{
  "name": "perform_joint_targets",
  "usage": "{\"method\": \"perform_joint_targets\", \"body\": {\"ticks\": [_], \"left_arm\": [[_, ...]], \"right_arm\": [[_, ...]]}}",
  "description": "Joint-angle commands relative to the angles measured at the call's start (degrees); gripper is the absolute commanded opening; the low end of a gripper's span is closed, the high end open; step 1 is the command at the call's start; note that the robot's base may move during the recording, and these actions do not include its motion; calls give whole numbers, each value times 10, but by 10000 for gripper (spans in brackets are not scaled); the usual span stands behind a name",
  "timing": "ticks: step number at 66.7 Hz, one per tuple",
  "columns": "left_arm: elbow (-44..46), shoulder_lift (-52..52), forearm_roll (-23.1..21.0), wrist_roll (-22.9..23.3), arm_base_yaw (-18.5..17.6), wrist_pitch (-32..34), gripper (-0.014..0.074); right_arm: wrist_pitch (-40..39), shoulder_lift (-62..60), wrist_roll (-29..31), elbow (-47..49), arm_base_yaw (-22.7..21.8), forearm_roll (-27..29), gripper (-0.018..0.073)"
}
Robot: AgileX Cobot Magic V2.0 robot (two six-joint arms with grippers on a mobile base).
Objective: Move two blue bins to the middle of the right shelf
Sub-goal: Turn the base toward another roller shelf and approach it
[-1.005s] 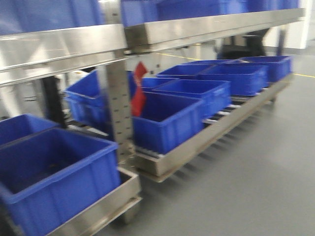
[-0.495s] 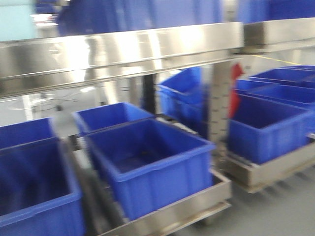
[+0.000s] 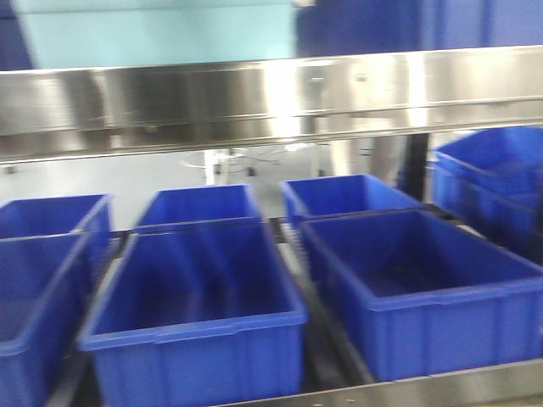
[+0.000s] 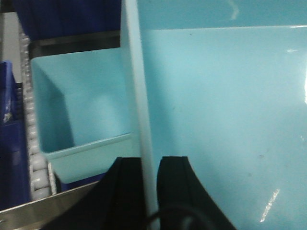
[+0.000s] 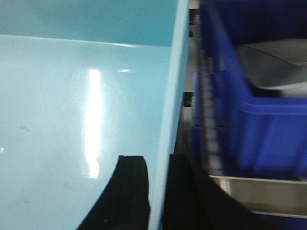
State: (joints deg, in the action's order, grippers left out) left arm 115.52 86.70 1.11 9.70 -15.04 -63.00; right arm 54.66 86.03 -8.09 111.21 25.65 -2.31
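I hold a light blue bin [image 4: 225,105] by two opposite walls. My left gripper [image 4: 149,160] is shut on its left wall, one black finger on each side. My right gripper [image 5: 158,158] is shut the same way on the right wall of that bin [image 5: 72,105]. A second light blue bin [image 4: 81,110] stands just left of it on a roller track [image 4: 36,143]. In the front view the right shelf middle shows as a broad shiny steel rail [image 3: 254,93]. A light blue bin [image 3: 161,34] shows above it; I cannot tell which one.
Several dark blue bins fill the lower tier, among them a middle one [image 3: 199,297] and a right one [image 3: 416,280]. Another dark blue bin [image 5: 268,120] sits close to the right of the held bin, past a roller strip [image 5: 208,120]. A steel rail [image 5: 249,191] runs below.
The front view has swung left. The shelf post and the red tag slid out to the right, and the light blue bin above the rail came into view.
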Motion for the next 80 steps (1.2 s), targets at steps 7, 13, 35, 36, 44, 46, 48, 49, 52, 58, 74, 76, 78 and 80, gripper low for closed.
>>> {"method": "perform_joint_targets", "body": {"ticks": [7,13,35,36,44,46,48,49,52,58,74,76,78,80], "left_arm": [[8,-8,-19,-5,-1,29,-111],[8,-8,-19,-5,-1,29,-111],[8,-8,-19,-5,-1,29,-111],[8,-8,-19,-5,-1,29,-111],[8,-8,-19,-5,-1,29,-111],[8,-8,-19,-5,-1,29,-111],[8,-8,-19,-5,-1,29,-111],[8,-8,-19,-5,-1,29,-111],[8,-8,-19,-5,-1,29,-111],[8,-8,-19,-5,-1,29,-111],[8,-8,-19,-5,-1,29,-111],[8,-8,-19,-5,-1,29,-111],[8,-8,-19,-5,-1,29,-111],[8,-8,-19,-5,-1,29,-111]], "right_arm": [[-29,-10,9,7,1,14,-153],[-29,-10,9,7,1,14,-153],[-29,-10,9,7,1,14,-153],[-29,-10,9,7,1,14,-153],[-29,-10,9,7,1,14,-153],[-29,-10,9,7,1,14,-153],[-29,-10,9,7,1,14,-153],[-29,-10,9,7,1,14,-153],[-29,-10,9,7,1,14,-153],[-29,-10,9,7,1,14,-153],[-29,-10,9,7,1,14,-153],[-29,-10,9,7,1,14,-153],[-29,-10,9,7,1,14,-153],[-29,-10,9,7,1,14,-153]]}}
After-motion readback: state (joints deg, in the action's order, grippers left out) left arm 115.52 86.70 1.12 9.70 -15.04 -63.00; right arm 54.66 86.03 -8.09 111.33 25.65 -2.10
